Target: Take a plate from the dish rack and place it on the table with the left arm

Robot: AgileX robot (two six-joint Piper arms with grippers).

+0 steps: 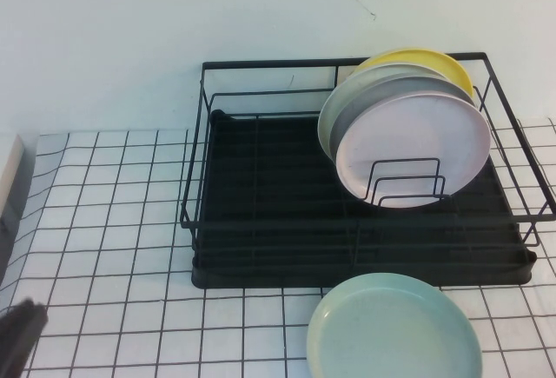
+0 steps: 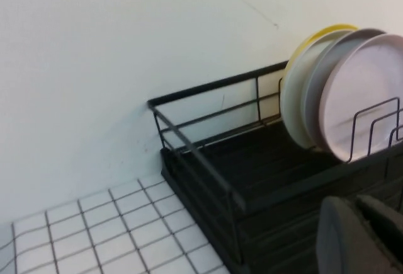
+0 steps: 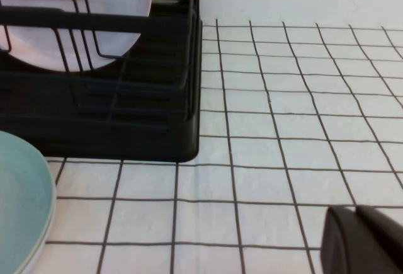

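While the plate [image 1: 393, 330] lies flat, left claw [image 2: 359, 236] closed; right claw [image 3: 362, 239] closed.

The white, black-gridded bench [image 1: 113, 222] carries the black wire dish rack [image 1: 261, 222] and, just before it, the mint-green plate [image 1: 395, 330].

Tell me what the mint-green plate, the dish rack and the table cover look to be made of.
Mint-green plate: probably matte plastic or melamine; even colour, soft dull sheen, no glaze glare.
Dish rack: thin black-coated metal wire, it seems, over a black tray that looks like moulded plastic.
Table: white covering printed with a black grid; slight ripples suggest cloth or vinyl sheet.
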